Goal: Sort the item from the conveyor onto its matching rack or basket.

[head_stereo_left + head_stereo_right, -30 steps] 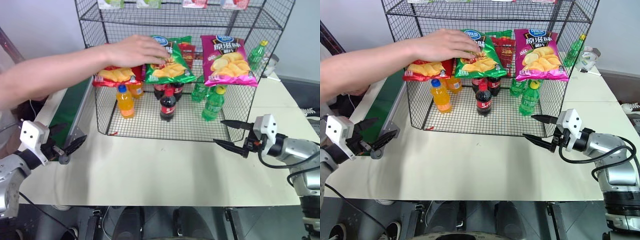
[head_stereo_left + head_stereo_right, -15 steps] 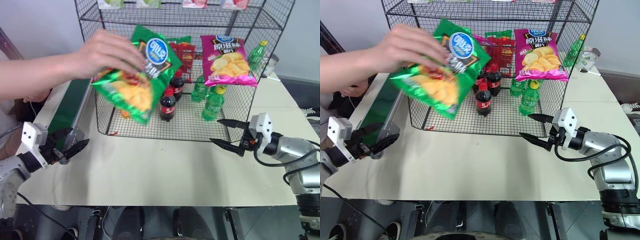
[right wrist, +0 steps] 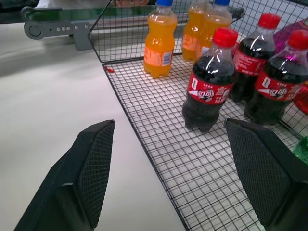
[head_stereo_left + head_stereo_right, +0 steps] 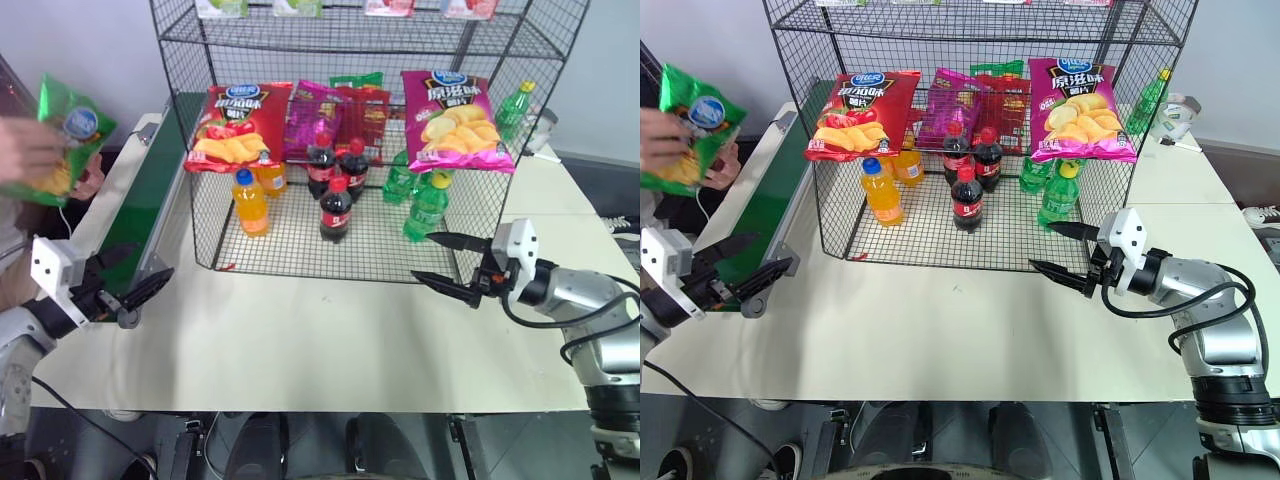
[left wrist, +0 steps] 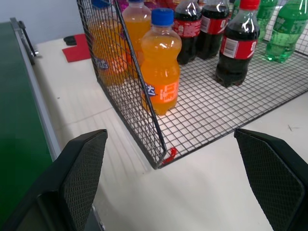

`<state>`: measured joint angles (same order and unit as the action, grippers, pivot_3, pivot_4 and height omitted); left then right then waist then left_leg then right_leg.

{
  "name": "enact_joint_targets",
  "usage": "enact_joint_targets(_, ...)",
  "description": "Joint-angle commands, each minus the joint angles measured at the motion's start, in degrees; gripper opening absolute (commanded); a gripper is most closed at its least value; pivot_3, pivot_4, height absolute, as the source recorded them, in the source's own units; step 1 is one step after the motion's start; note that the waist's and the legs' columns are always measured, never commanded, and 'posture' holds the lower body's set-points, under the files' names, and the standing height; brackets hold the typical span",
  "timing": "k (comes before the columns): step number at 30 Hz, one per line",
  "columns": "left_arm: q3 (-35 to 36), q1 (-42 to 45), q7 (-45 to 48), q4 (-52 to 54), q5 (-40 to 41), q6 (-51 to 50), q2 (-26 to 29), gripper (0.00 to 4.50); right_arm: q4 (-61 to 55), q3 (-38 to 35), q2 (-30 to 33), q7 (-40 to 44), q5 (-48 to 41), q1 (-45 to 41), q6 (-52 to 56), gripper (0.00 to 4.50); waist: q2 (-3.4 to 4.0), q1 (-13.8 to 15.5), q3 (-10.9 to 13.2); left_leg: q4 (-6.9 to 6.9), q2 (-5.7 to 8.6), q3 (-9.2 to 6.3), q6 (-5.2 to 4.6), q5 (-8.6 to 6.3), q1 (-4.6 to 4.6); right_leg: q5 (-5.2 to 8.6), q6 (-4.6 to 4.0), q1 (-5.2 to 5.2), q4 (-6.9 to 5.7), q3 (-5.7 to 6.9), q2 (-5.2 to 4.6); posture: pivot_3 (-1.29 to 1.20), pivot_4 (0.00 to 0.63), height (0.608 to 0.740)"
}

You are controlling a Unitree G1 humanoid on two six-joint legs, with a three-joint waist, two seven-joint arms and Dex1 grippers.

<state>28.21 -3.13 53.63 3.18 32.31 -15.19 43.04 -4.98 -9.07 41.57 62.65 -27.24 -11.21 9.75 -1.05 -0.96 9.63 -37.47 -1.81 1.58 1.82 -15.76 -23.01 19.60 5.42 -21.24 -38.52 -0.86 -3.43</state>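
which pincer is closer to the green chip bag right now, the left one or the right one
Left. The left pincer sits open by the near end of the conveyor, below the green chip bag in a person's hand. The right pincer, also open, is across the table beside the rack.

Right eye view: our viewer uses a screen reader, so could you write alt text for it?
A person's hand holds a green chip bag beside the green conveyor. On the cream table a black wire rack displays a red chip bag, a magenta chip bag and soda bottles. Both robot pincers, left and right, hover open.
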Motion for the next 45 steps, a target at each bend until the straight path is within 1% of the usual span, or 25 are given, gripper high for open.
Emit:
enact_joint_targets(1, 0.68, 0.22, -0.62, 0.50, -0.70, 1.57, -0.07, 4.50, -1.89, 0.13, -0.20, 0.12, -0.33, -0.71, -0.51, 3.78, 0.00, 0.00, 0.00, 0.00, 0.00, 0.00, 0.00, 0.00, 0.00, 0.00, 0.00, 0.00, 0.00, 0.00, 0.00, 0.00, 0.150, 0.739)
enact_joint_targets(19, 1.54, -0.47, -1.86, 0.84, -1.42, 3.13, -0.53, 4.50, 0.06, 2.00, -0.56, 0.94, 0.61, -2.43, -1.81, 3.78, 0.00, -0.01, 0.00, -0.01, 0.00, 0.00, 0.00, 0.00, 0.00, 0.00, 0.00, 0.00, -0.01, 0.00, 0.00, 0.00, 0.150, 0.739)
enact_joint_targets(45, 1.76, -1.33, -0.06, 1.19, -0.69, 2.78, -0.30, 4.50, 0.37, 2.27, -1.22, 1.00, 1.73, -2.40, -3.65, 3.78, 0.00, -0.01, 0.00, -0.01, 0.00, 0.00, 0.00, 0.00, 0.00, 0.00, 0.00, 0.00, -0.02, 0.00, 0.00, 0.00, 0.150, 0.739)
